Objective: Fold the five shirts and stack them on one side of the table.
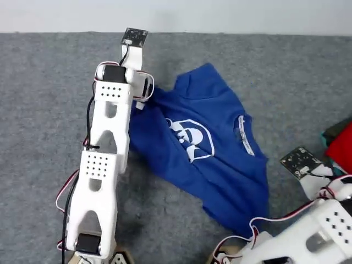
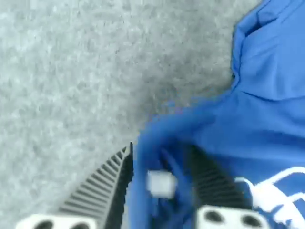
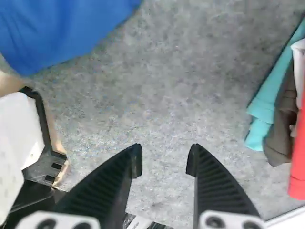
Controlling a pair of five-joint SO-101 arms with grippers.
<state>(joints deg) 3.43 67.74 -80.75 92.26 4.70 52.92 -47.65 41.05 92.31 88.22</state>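
Note:
A blue shirt (image 1: 214,159) with a white graphic lies rumpled across the middle of the grey table. My left gripper (image 1: 142,94) is at its far left corner. In the left wrist view the left gripper (image 2: 159,160) is part open around a bunched fold of the blue shirt (image 2: 267,109), with a small white tag (image 2: 160,183) between the fingers. My right gripper (image 3: 163,160) stands open over bare grey carpet near the table's front right, holding nothing. The blue shirt's hem (image 3: 57,28) lies some way beyond it.
A pile of shirts sits at the right edge, red (image 1: 342,148) and dark (image 1: 336,131) in the high view, teal (image 3: 271,105), brown (image 3: 281,129) and red (image 3: 298,162) in the right wrist view. An arm's base (image 3: 21,143) stands close by.

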